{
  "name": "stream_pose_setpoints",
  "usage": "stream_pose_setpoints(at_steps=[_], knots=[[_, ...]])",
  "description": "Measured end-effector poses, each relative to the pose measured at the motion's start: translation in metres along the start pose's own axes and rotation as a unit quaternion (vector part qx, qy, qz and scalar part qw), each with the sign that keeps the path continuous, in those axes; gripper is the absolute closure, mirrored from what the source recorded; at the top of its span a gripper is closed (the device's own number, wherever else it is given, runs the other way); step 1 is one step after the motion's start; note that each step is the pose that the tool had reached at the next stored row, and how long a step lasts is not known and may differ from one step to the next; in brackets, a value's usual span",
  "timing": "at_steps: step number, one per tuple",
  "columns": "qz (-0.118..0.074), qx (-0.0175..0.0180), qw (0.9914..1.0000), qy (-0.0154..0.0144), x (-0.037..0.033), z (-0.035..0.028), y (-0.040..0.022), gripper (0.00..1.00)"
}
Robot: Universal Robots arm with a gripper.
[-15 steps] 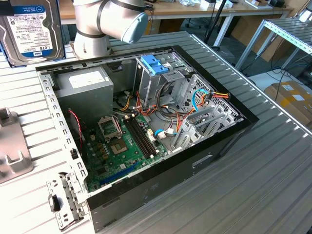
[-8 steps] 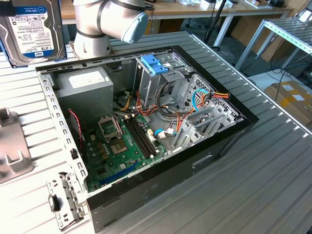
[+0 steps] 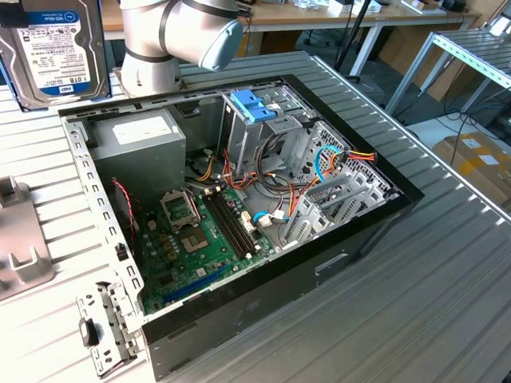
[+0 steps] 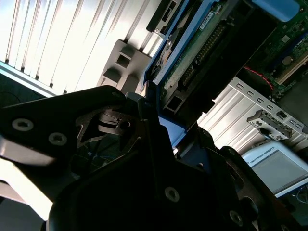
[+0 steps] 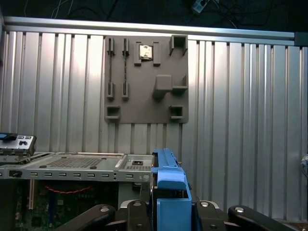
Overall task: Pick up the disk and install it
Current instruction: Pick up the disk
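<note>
The disk [image 3: 52,52], a silver-grey drive with a white label, is held up at the exterior view's top left, beyond the open computer case [image 3: 375,227]. Its light-blue frame [image 5: 169,185] stands on edge between my gripper's [image 5: 171,209] dark fingers in the first wrist view. The second wrist view shows the disk's green circuit-board side [image 4: 192,53] rising out of my gripper [image 4: 156,127]. My gripper is shut on the disk. The grey drive cage [image 3: 254,108] with blue tabs sits at the back of the case, well to the right of the disk.
Inside the case lie a grey power supply box [image 3: 140,140], a green motherboard [image 3: 192,239] and bundles of cables [image 3: 319,171]. A grey fixture plate [image 5: 144,82] rests on the ribbed metal table [image 3: 447,303]. The arm's base [image 3: 160,40] stands behind the case.
</note>
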State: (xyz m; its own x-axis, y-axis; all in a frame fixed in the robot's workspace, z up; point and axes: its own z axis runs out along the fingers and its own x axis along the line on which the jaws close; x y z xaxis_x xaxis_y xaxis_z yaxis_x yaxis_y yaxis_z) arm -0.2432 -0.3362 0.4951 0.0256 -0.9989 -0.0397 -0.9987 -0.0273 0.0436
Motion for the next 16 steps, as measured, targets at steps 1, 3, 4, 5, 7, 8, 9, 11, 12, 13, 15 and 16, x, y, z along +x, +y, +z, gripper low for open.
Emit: stream_pose_setpoints(at_steps=[1, 3, 4, 5, 7, 8, 9, 11, 12, 13, 15, 16], knots=[[0.000, 0.0000, 1.00000, 0.0000, 0.0002, 0.0000, -0.0002, 0.63], [0.000, 0.0000, 1.00000, 0.0000, 0.0007, -0.0001, -0.0006, 0.63], [0.000, 0.0000, 1.00000, 0.0000, 0.0009, -0.0001, -0.0009, 0.63], [0.000, 0.0000, 1.00000, 0.0000, 0.0012, -0.0001, -0.0011, 0.63], [0.000, 0.0000, 1.00000, 0.0000, 0.0018, -0.0001, -0.0017, 0.63], [0.000, 0.0000, 1.00000, 0.0000, 0.0020, -0.0001, -0.0019, 0.63], [0.000, 0.0000, 1.00000, 0.0000, 0.0024, -0.0002, -0.0023, 0.63], [0.000, 0.0000, 1.00000, 0.0000, 0.0029, -0.0002, -0.0027, 0.63], [0.000, 0.0000, 1.00000, 0.0000, 0.0032, -0.0003, -0.0030, 0.63], [0.000, 0.0000, 1.00000, 0.0000, 0.0040, -0.0003, -0.0035, 0.63], [0.000, 0.0000, 1.00000, 0.0000, 0.0049, -0.0004, -0.0045, 0.63], [0.000, 0.0000, 1.00000, 0.0000, 0.0085, -0.0007, -0.0079, 0.63]])
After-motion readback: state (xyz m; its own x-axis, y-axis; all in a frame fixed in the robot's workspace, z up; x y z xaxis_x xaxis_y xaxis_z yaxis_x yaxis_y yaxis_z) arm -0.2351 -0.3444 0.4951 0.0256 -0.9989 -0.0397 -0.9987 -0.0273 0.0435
